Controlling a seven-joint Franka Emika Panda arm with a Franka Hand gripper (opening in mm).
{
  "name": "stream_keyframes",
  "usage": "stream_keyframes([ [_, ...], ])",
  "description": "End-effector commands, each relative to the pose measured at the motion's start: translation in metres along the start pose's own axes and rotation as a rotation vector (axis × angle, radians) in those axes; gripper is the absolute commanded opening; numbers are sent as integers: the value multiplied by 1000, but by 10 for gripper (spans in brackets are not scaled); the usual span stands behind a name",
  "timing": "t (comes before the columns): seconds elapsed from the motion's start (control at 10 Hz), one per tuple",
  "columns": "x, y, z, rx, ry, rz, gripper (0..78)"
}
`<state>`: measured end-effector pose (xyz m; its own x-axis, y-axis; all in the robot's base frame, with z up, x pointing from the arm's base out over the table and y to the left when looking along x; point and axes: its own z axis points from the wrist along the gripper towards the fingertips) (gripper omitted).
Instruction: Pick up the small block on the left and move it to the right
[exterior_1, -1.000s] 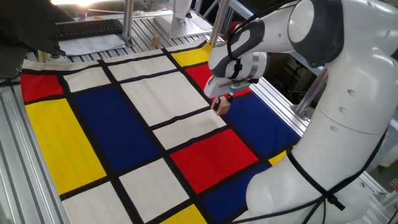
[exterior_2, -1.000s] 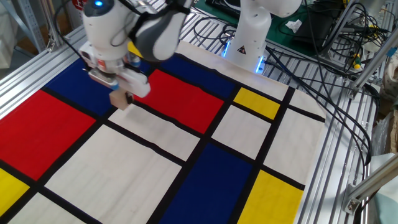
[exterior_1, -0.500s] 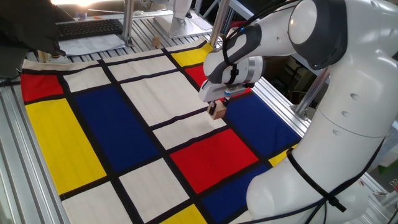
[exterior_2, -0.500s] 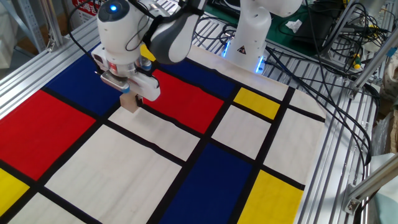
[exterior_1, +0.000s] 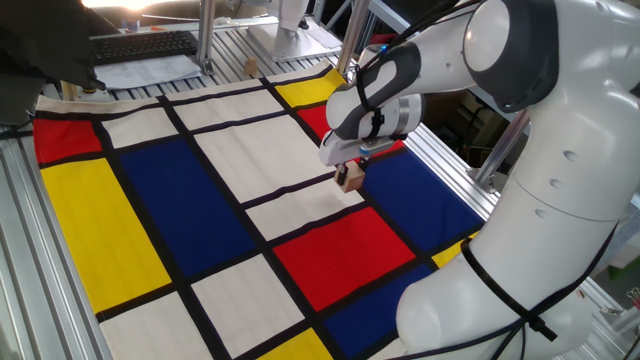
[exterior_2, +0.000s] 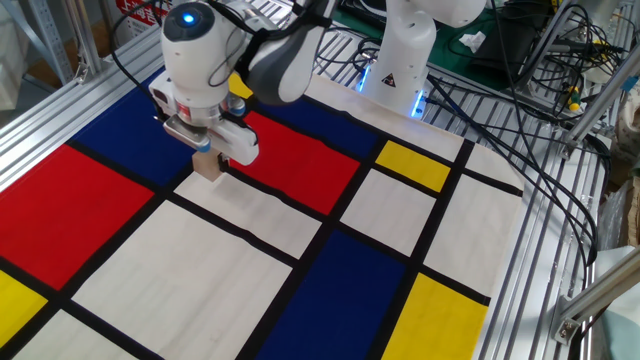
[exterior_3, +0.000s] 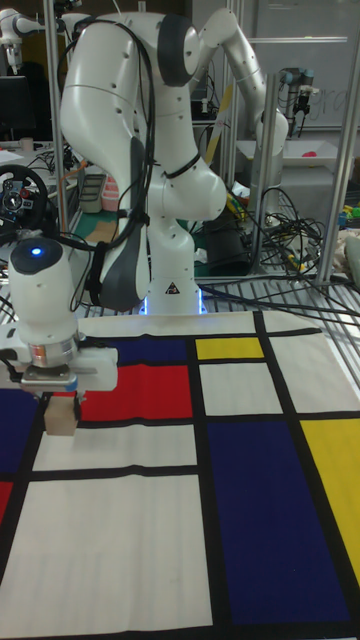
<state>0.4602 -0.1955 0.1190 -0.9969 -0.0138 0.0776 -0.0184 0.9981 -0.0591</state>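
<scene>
The small block (exterior_1: 350, 180), a light tan wooden cube, sits between the fingers of my gripper (exterior_1: 347, 170), which is shut on it. It hangs low over the checked cloth, at a black line where a white panel meets a blue one. In the other fixed view the small block (exterior_2: 209, 167) is under the gripper (exterior_2: 207, 157), by the red panel's corner. The tall fixed view shows the small block (exterior_3: 61, 418) below the gripper (exterior_3: 60, 403) at the left. Whether the block touches the cloth I cannot tell.
The cloth (exterior_1: 200, 200) of red, blue, yellow and white panels covers the table. A keyboard (exterior_1: 140, 45) and papers lie beyond its far edge. The arm's base (exterior_2: 400, 60) and cables (exterior_2: 520, 90) stand at one side, with aluminium rails (exterior_2: 60, 100) around the table.
Over the last second the gripper carried the block a short way across the cloth, rightward in the other fixed view. Since half a second ago it has barely moved.
</scene>
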Motion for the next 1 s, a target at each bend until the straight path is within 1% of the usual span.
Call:
stream_keyframes([
  [0.1, -1, -1, -2, -2, 20, -92, 11],
  [0.2, -1, -1, -2, 0, 17, -100, 11],
  [0.3, -1, -1, -2, -4, 18, -127, 11],
  [0.4, -1, -1, -2, -17, 17, -130, 11],
  [0.5, -1, -1, -2, -39, 20, -127, 11],
  [0.6, -1, -1, -2, -46, 21, -126, 11],
  [0.9, -1, -1, -2, -55, 24, -122, 11],
  [1.0, -2, 2, -3, -55, 25, -121, 11],
])
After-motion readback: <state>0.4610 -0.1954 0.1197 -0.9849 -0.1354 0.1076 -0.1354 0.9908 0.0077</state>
